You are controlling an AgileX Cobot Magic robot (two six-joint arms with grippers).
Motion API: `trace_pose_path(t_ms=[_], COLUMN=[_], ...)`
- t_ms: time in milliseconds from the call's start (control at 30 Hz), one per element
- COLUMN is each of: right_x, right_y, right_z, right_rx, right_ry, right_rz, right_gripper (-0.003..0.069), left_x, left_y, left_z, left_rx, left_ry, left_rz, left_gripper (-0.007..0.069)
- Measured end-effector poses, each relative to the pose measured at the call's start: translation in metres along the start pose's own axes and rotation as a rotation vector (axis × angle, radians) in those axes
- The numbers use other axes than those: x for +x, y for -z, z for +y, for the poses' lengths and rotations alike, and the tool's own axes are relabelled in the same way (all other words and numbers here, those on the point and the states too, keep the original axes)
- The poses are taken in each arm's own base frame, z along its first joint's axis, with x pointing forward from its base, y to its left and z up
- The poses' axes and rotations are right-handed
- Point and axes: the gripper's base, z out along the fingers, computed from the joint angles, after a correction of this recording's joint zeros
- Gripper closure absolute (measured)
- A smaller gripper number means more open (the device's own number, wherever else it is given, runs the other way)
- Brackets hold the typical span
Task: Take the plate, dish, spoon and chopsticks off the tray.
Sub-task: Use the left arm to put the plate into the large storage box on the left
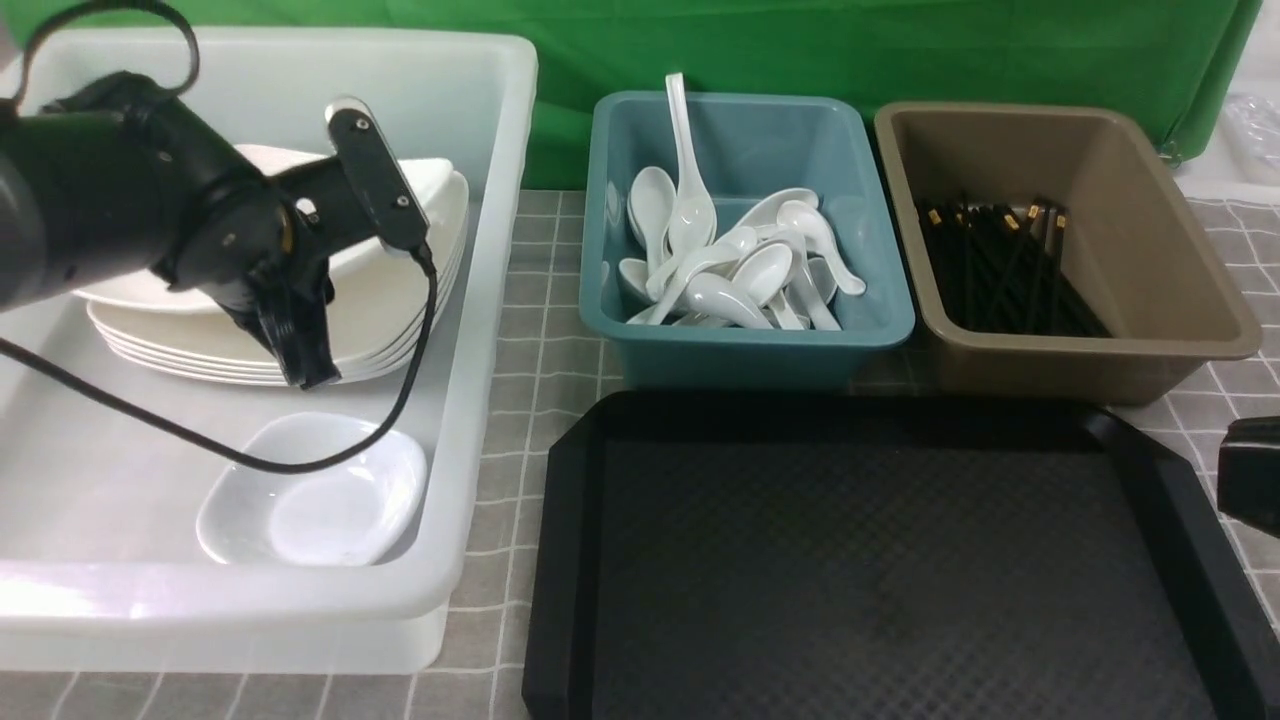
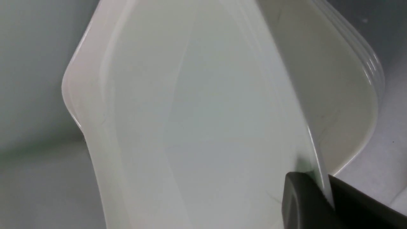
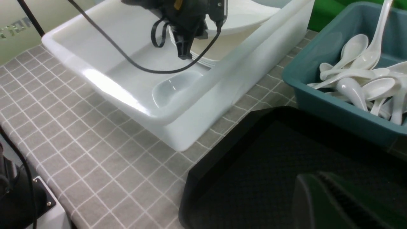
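Observation:
My left gripper (image 1: 300,365) is shut on the rim of the white plate (image 2: 206,127), which hangs tilted over a stack of like plates (image 1: 200,345) inside the white tub (image 1: 480,380). In the left wrist view the gripper (image 2: 324,194) pinches that thin edge between both fingers. The small white dish (image 1: 320,500) lies on the tub floor near the front. The black tray (image 1: 560,560) has nothing on it. White spoons (image 1: 730,280) fill the teal tub and black chopsticks (image 1: 1000,270) lie in the brown tub; I cannot single out the task's own. My right gripper (image 3: 321,178) is shut, high over the tray's right side.
The teal tub (image 1: 600,330) and brown tub (image 1: 1230,340) stand side by side behind the tray. A black cable (image 1: 400,400) droops from my left wrist over the dish. Grey checked cloth (image 1: 520,350) covers the table between tub and tray.

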Motion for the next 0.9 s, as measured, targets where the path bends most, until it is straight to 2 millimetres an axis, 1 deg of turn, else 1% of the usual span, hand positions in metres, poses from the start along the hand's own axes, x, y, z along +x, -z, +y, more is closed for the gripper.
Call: trace_pose_path(t_ms=[200,367,433,467,533,633,733,800,833,900], right_x=[0.001,0.004,0.005,0.006,0.006,0.006,0.006,0.007,0.007,0.007], right_y=[0.0,0.0,0.0,0.0,0.001,0.001,0.001,0.0,0.0,0.0], right_z=[0.002,0.006,0.007,0.008,0.008,0.009,0.009,0.009,0.009,0.009], right_rx=[-0.024,-0.066,-0.079,-0.082,-0.09,-0.093,-0.094,-0.094,-0.094,-0.094], right_ry=[-0.025,-0.041,-0.047,-0.048,-0.052,-0.054,-0.055,-0.055,-0.053,-0.052], right_rz=[0.011,0.043,0.06,0.063,0.071,0.072,0.074,0.076,0.076,0.076], right_gripper=[0.0624,0.0624,0.0623,0.0622,0.0621,0.062,0.0617,0.0615,0.0615,0.0613], left_x=[-0.004,-0.005,-0.006,-0.006,-0.007,-0.007,-0.006,-0.006,-0.006,-0.007], left_y=[-0.011,-0.027,-0.03,-0.03,-0.03,-0.03,-0.022,-0.014,-0.006,0.011], left_z=[-0.004,-0.012,-0.015,-0.016,-0.017,-0.018,-0.017,-0.014,-0.011,-0.006], left_rx=[0.008,0.043,0.062,0.065,0.075,0.093,0.11,0.113,0.112,0.107], left_ry=[0.0,0.003,0.03,0.035,0.064,0.093,0.136,0.168,0.193,0.239], left_rz=[-0.03,-0.02,-0.025,-0.028,-0.04,-0.034,-0.027,-0.037,-0.048,-0.075], left_gripper=[0.0588,0.0521,0.0468,0.0456,0.0365,0.0286,0.0208,0.0177,0.0155,0.0135])
